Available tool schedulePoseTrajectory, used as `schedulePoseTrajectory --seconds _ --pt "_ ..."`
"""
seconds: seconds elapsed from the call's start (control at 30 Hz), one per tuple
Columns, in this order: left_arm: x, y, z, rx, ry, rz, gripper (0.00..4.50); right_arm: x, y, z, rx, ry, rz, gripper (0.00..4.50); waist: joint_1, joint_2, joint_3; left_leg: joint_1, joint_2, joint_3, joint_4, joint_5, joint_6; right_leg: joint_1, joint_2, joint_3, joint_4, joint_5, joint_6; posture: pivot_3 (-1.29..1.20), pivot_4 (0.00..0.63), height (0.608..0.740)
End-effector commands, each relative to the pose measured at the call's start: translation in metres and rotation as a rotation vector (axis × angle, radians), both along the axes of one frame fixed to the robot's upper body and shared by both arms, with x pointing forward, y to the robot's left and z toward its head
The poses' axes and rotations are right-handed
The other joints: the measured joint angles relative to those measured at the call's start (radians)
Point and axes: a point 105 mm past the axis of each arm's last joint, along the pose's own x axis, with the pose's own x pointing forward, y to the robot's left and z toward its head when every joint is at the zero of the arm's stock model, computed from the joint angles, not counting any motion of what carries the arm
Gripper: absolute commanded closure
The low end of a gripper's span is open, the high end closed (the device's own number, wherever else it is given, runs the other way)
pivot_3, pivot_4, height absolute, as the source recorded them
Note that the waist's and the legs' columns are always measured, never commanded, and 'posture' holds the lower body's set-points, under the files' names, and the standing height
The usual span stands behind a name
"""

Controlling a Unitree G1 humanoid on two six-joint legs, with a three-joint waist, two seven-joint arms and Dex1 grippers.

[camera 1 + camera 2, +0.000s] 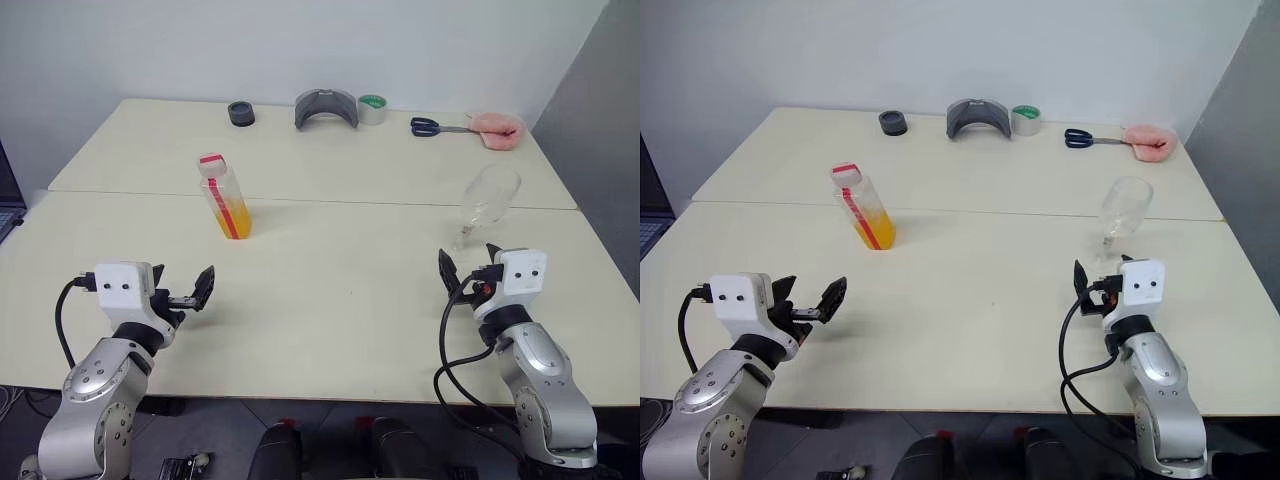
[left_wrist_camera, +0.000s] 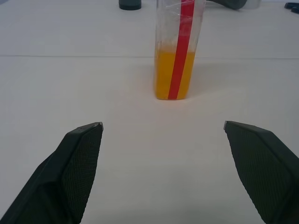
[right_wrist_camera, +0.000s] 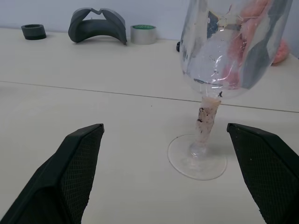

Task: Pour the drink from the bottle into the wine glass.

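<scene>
Bottle upright, upper left of centre in the left eye view, capped, roughly half full of orange drink. Probably light, thin-walled, apt to dent under a hard squeeze; best taken around the mid-body, above the liquid line. Wine glass upright at centre right, empty, fragile and top-heavy; better gripped at the stem, low. Left gripper at lower left, jaws wide apart, holding nothing. Right gripper just short of the glass, likewise spread and empty.
</scene>
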Motion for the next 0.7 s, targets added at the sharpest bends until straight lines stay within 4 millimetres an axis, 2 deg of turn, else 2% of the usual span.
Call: schedulePoseTrajectory --seconds 0.03,0.53,0.7 --pt "0.0 -0.003 0.018 0.031 -0.07 -0.011 0.03 -0.003 -0.002 0.012 -0.003 -0.056 -0.003 0.0 0.0 0.0 0.0 0.0 0.0 0.0 0.0 0.0 0.0 0.0 0.0 0.0 0.0 0.0 0.0 0.0 0.15 0.74" --pt "0.003 -0.004 0.022 0.029 -0.083 -0.024 0.03 -0.003 -0.002 0.014 -0.008 -0.061 0.0 0.0 0.0 0.0 0.0 0.0 0.0 0.0 0.0 0.0 0.0 0.0 0.0 0.0 0.0 0.0 0.0 0.0 0.15 0.74" --pt "0.007 -0.003 0.025 0.03 -0.091 -0.024 0.03 0.0 0.011 0.021 0.0 -0.078 0.107 0.0 0.0 0.0 0.0 0.0 0.0 0.0 0.0 0.0 0.0 0.0 0.0 0.0 0.0 0.0 0.0 0.0 0.15 0.74"
